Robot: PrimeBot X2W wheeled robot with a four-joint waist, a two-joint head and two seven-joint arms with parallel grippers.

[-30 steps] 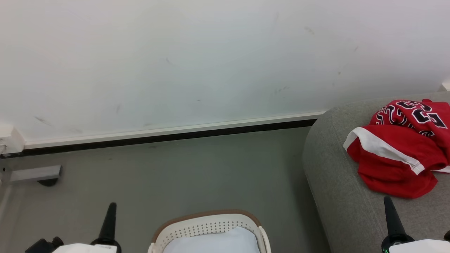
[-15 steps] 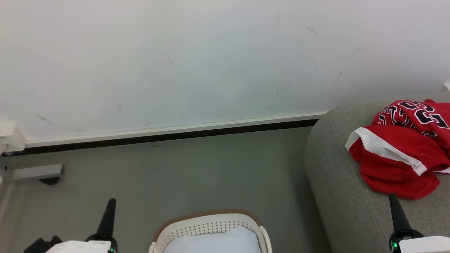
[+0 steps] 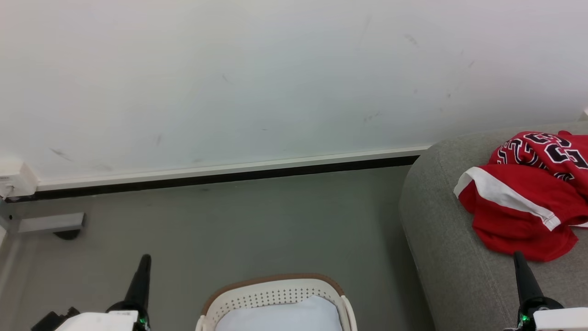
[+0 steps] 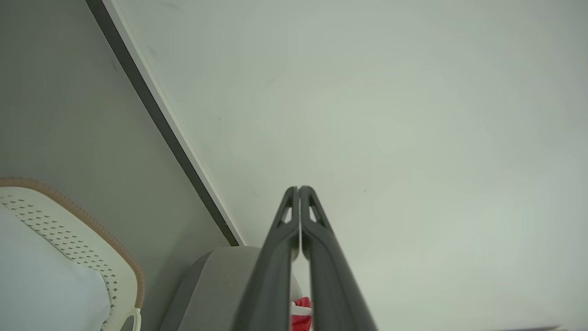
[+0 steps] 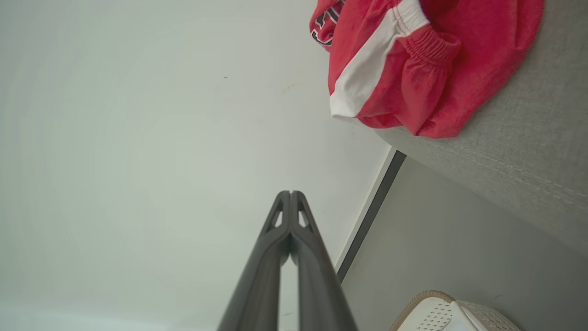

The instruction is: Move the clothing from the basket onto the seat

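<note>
Right pincer (image 3: pixel 519 256) near jersey (image 3: pixel 519 216) edge

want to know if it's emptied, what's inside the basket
A pale blue-white cloth lies inside the basket. Anything beneath it is covered, and the basket's near part is out of frame. The red jersey lies on the sofa.

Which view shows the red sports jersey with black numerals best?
The head view: the red sports jersey lies crumpled on the light-grey woven sofa, numerals and white band visible, though the right edge crops it. The right wrist view shows its white-banded end, cropped at top. The left wrist view catches a red sliver.
</note>
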